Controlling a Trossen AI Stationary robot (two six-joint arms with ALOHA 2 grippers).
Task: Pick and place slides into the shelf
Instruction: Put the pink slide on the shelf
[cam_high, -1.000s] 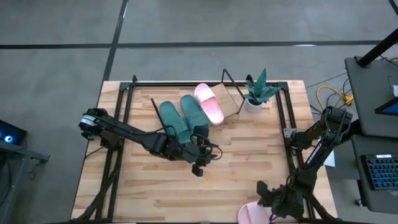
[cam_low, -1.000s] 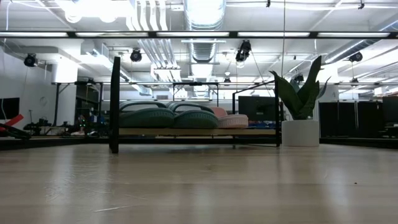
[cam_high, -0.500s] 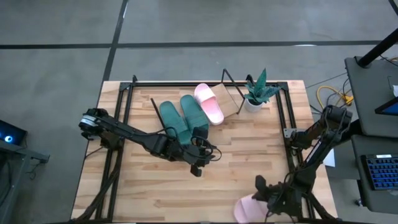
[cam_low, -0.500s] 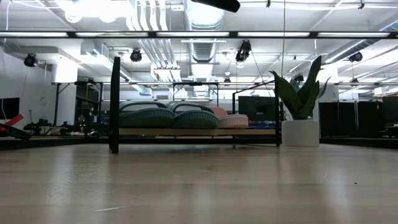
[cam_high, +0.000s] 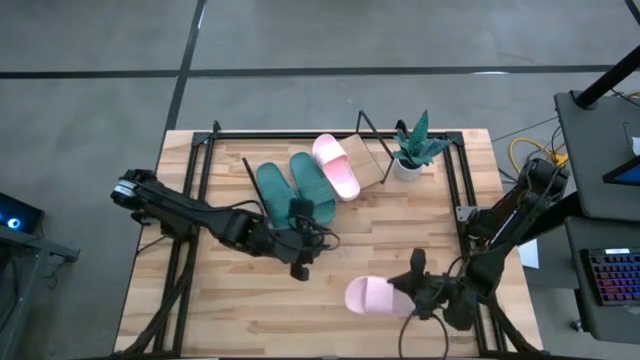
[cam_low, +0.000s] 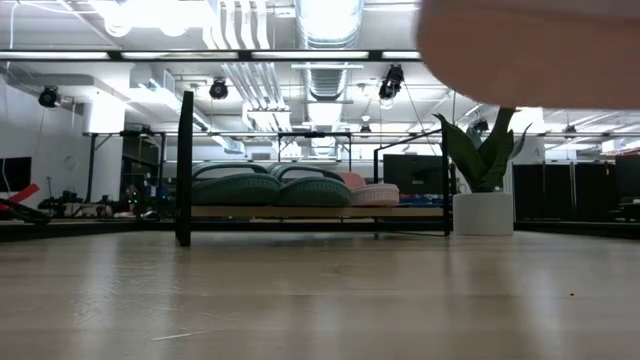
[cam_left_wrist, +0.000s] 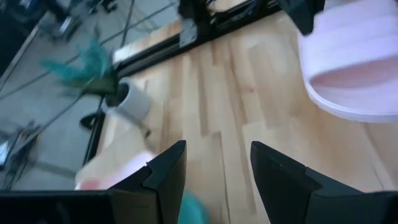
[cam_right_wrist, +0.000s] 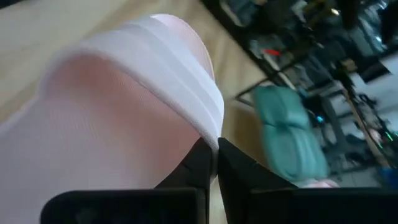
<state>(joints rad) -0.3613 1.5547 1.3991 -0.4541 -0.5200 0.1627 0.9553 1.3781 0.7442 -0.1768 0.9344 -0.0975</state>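
Observation:
My right gripper (cam_high: 400, 290) is shut on a light pink slide (cam_high: 367, 296) above the table's near right part; the low view shows its blurred underside (cam_low: 530, 45) high in the picture. The shelf (cam_high: 372, 160) stands at the far middle. Two dark green slides (cam_high: 275, 190) (cam_high: 312, 180) and the other pink slide (cam_high: 337, 165) lie on its slanted board. My left gripper (cam_high: 298, 266) hovers open near the table's middle, just in front of the shelf, with nothing between its fingers (cam_left_wrist: 168, 174). My right gripper pinches the pink slide at the end of its wide strap (cam_right_wrist: 208, 127), where the strap comes down to the slide's side. The fingers (cam_right_wrist: 199, 165) come from the table's right, slanting slightly down. The slide is lifted clear of the table, reaching leftward from the fingers.
A potted plant (cam_high: 412, 150) in a white pot stands at the far right beside the shelf. Black frame rails (cam_high: 452, 190) run along the table's left, right and far sides. Bare wood (cam_high: 250, 310) lies between the arms and the near edge.
My right gripper has risen and gone from the near edge toward the table's middle, turning as it went. The pink slide has come with it, off the table and clear of the near edge. My left gripper has drifted a little toward the table's left edge.

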